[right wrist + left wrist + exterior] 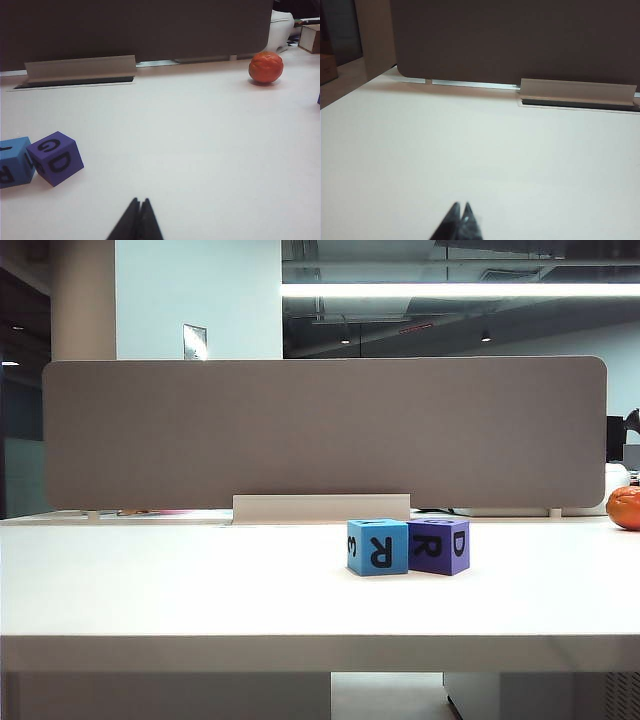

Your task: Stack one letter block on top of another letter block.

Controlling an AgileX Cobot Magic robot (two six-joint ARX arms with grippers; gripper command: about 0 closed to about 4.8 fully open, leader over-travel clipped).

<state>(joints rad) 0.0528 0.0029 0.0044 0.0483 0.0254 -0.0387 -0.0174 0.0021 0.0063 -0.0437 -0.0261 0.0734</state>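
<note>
While both grippers sat low over the bench, fingers pressed together, empty: left gripper [460, 212], right gripper [138, 207] | purple letter block [439, 545] touched light blue letter block [377, 546], mid-bench towards its near edge | step: not begun | next, judged: spread right fingers, reach purple block.

The purple letter block [439, 546] carries black letters R and D on its faces; the light blue letter block [377, 546] shows a black R and 3. The worktop [180, 580] is plain white. A grey-brown partition panel [320, 430] stands behind it. An orange-red round fruit [265, 67] has a dimpled skin. Both grippers, left [460, 207] and right [140, 201], have black fingers.
</note>
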